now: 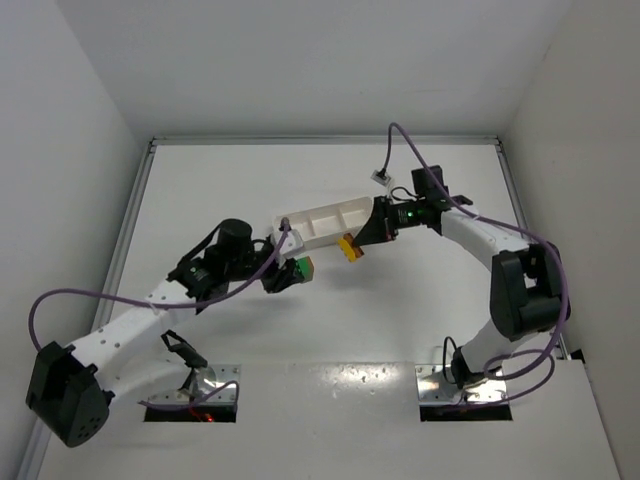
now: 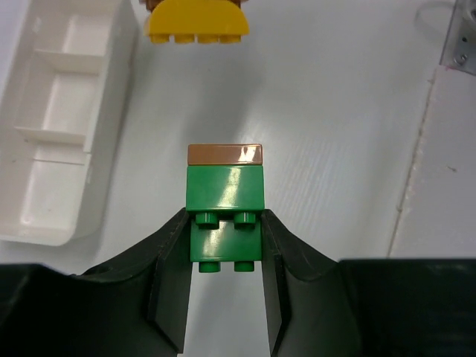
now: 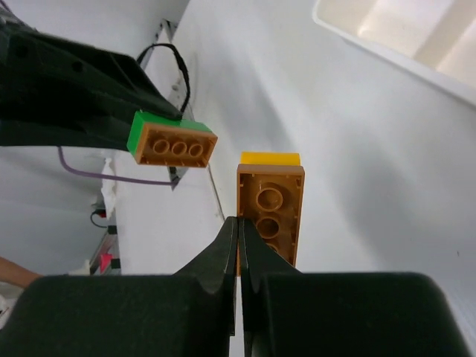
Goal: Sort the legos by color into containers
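Observation:
My left gripper [image 1: 288,272] [image 2: 225,230] is shut on a stack of two green bricks [image 2: 225,190] capped by a reddish-brown brick [image 2: 225,154], and holds it just in front of the white tray [image 1: 325,222]. The stack also shows in the top view [image 1: 301,269] and in the right wrist view [image 3: 172,141]. My right gripper [image 1: 360,240] [image 3: 239,227] is shut on the side wall of a reddish-brown brick [image 3: 271,208] joined to a yellow-orange brick [image 3: 270,158]. That pair shows in the top view [image 1: 348,247] and in the left wrist view [image 2: 195,26]. All three tray compartments [image 2: 59,119] look empty.
The tray's corner shows in the right wrist view [image 3: 387,44]. The left arm's black body [image 3: 67,89] is close to the right gripper. White walls enclose the table on three sides. Purple cables trail from both arms. A raised white panel [image 2: 446,223] lies along the front of the table.

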Robot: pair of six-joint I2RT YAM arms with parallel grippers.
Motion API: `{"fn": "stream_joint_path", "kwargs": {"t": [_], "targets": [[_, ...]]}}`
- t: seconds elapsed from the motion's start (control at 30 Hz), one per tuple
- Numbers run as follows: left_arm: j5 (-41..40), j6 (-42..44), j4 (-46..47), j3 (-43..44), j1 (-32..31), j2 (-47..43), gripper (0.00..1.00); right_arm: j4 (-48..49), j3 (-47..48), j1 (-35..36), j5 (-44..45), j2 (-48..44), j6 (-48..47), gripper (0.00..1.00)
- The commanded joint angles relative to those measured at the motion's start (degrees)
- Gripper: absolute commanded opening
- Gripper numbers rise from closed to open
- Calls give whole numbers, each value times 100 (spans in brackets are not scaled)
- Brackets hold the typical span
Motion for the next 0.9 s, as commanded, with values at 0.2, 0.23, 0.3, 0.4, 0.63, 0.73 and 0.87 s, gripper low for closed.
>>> {"fn": "stream_joint_path", "kwargs": {"t": [0.2,0.23,0.3,0.4,0.63,0.73,0.87], "targets": [[793,688,-1724,1078,69,1804,1,-585,-266,-171,301,-735,-792,0],[644,767,-1855,1182,69,1980,1,-585,-266,-172,362,-736,-792,0],[494,907,-2224,1436,-28,2584,4,-646,-266,-224,363,-789,-897,0],[186,908,-2541,1753,-80,3279,5,-778,-213,-285,424,-849,-1012,0],[-788,645,-3208,2306,-159,3809,0,-831,-336,-461,477,-973,-1065,0],[-1237,644,-3596,2563,-221,4099,0,-831,-389,-462,477,-973,-1065,0],[-1352,776,-3711,2511,-274,4301,13,-769,-442,-514,477,-1026,-1065,0]]}}
